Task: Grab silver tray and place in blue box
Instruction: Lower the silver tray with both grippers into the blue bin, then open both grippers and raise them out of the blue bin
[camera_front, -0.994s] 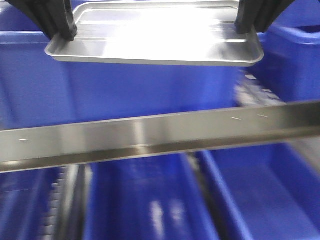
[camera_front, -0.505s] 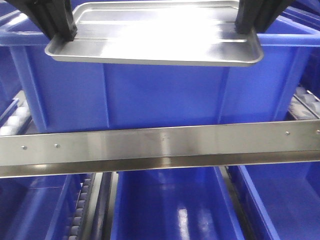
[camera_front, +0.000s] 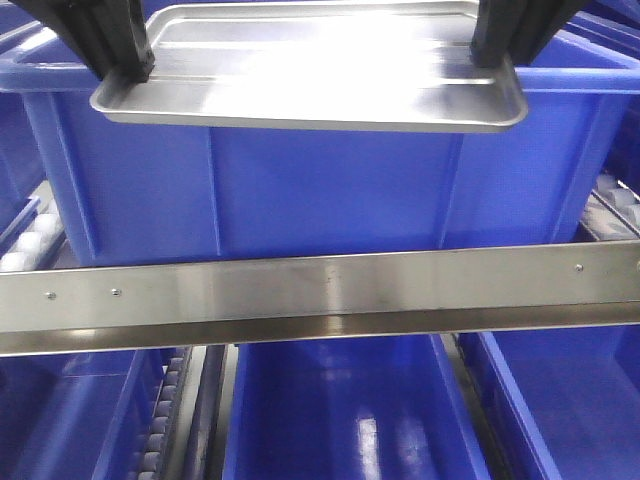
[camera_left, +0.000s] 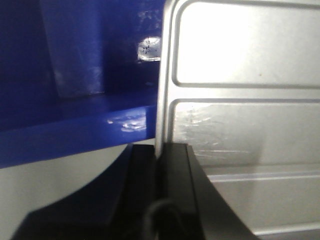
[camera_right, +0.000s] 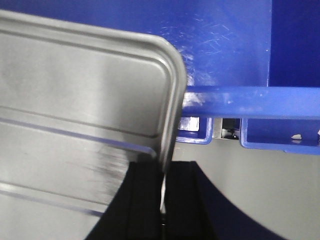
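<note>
The silver tray (camera_front: 310, 75) hangs level in the air, held by both arms above the blue box (camera_front: 330, 185), whose front wall and rim fill the middle of the front view. My left gripper (camera_front: 128, 68) is shut on the tray's left rim; in the left wrist view the left gripper (camera_left: 160, 150) pinches the rim of the silver tray (camera_left: 240, 125). My right gripper (camera_front: 492, 55) is shut on the tray's right rim, and in the right wrist view the right gripper (camera_right: 164, 172) clamps the edge of the silver tray (camera_right: 80, 100) beside the blue box rim (camera_right: 240, 100).
A steel shelf rail (camera_front: 320, 295) runs across the front view below the box. More blue crates (camera_front: 340, 410) sit on the lower level, with roller tracks (camera_front: 160, 420) between them. Other blue bins (camera_right: 265, 135) show beyond the box rim.
The view has slid sideways and then steadied: the blurred scene is now sharp, with the blue box centred behind the tray. Tray and grippers keep the same place in the picture.
</note>
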